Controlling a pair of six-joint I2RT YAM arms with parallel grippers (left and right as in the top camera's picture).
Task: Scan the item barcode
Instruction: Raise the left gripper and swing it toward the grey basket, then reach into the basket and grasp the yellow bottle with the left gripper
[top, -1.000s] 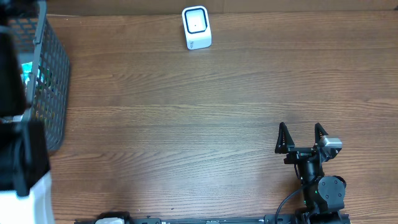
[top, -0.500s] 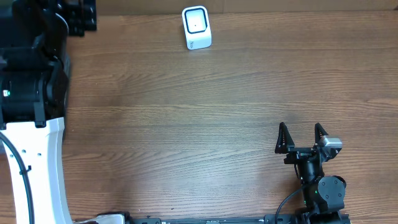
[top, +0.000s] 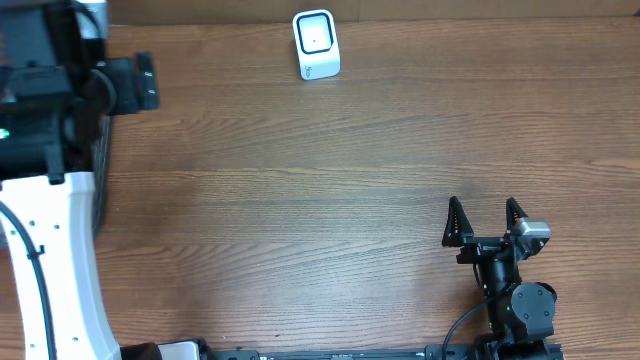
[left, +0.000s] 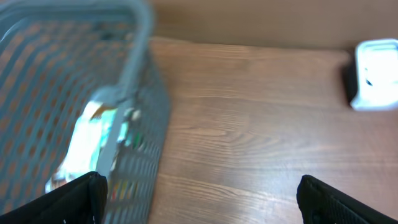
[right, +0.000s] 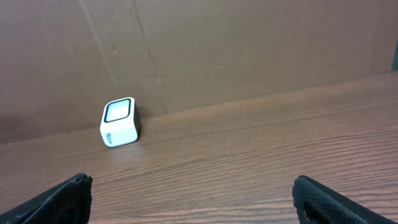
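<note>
The item, a white and green packet (left: 93, 137), lies blurred inside the grey mesh basket (left: 37, 81) at the left of the left wrist view. My left gripper (left: 199, 205) is open and empty, hanging above the basket's right wall and the bare wood beside it. In the overhead view my left gripper (top: 140, 82) shows at the far left, with the arm covering most of the basket (top: 100, 150). The white barcode scanner (top: 316, 44) stands at the table's far edge, also in sight as the scanner (right: 119, 121). My right gripper (top: 483, 220) rests open and empty near the front right.
A brown cardboard wall (right: 249, 50) rises behind the table's far edge. The left arm's white link (top: 55, 260) runs along the left side. Wooden tabletop (top: 300, 200) lies between the basket, the scanner and the right gripper.
My left arm has swung over the basket, and its gripper has come from the far left corner towards the near side and slightly right. The right arm has not moved.
</note>
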